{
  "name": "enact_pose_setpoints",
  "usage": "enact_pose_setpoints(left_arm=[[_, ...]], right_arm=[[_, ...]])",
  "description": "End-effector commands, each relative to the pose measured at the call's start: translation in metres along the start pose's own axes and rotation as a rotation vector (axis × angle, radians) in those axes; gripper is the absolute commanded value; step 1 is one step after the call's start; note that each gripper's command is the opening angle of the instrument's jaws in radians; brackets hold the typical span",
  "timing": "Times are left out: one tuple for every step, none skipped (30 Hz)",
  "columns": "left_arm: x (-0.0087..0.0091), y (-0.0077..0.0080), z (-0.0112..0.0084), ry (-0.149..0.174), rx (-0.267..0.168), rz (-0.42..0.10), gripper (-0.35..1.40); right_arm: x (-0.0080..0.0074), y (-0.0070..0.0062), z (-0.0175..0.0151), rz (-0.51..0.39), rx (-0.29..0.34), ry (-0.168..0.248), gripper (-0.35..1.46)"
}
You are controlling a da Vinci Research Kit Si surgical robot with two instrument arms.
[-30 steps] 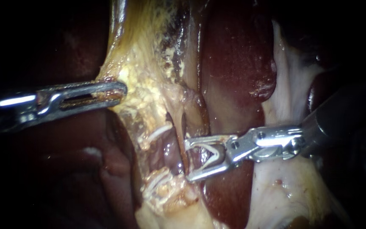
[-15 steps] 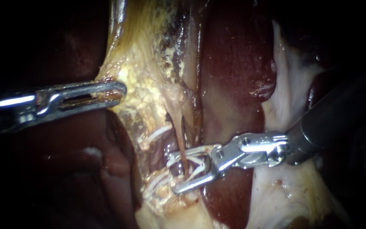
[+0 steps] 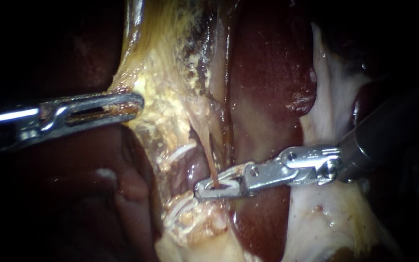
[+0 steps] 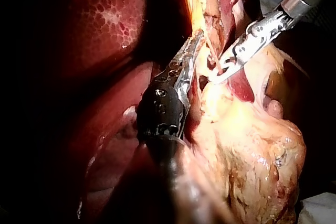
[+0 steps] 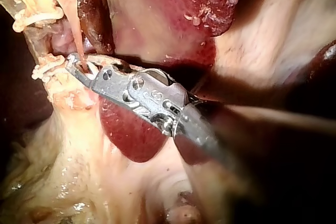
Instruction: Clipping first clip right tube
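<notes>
Squeezing a clip onto the thin tube

Coming in from the right, my right instrument (image 3: 203, 188) has its two shiny jaws pressed almost together. The thin tube (image 3: 210, 156) runs down between them, and both jaws pinch it, one from each side. A small pale clip (image 3: 226, 184) sits inside the jaws, right at the tube. The right wrist view shows the same thing: the tips of the right instrument (image 5: 72, 62) close around the thin tube (image 5: 74, 31), which hangs down like a pinkish-brown string.

The thin tube is in the middle of the endoscope view, just left of the dark red liver (image 3: 267, 63). Two more white clips lie near it on its left side, one higher up (image 3: 183, 149) and one lower down (image 3: 178, 208).

My left instrument (image 3: 137, 103) comes in from the left. Its long jaws are clamped on the edge of the yellow tissue (image 3: 166, 104), well apart from the right instrument. In the left wrist view, the left instrument (image 4: 197, 39) holds that tissue, and the right instrument (image 4: 214, 76) bites the tube just beside it.
</notes>
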Motion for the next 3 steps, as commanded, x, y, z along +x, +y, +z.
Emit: enact_pose_setpoints(left_arm=[[0.0,0.0,0.0,-0.003,0.002,-0.001,-0.35],[0.0,0.0001,0.0,-0.002,0.002,-0.001,-0.35],[-0.0001,0.0001,0.0,-0.002,0.002,-0.001,-0.35]], right_arm=[[0.0,-0.0001,0.0,-0.001,0.001,-0.001,-0.35],[0.0,-0.0001,0.0001,-0.001,0.004,-0.001,-0.35],[0.0,-0.0001,0.0001,-0.001,0.004,-0.001,-0.35]])
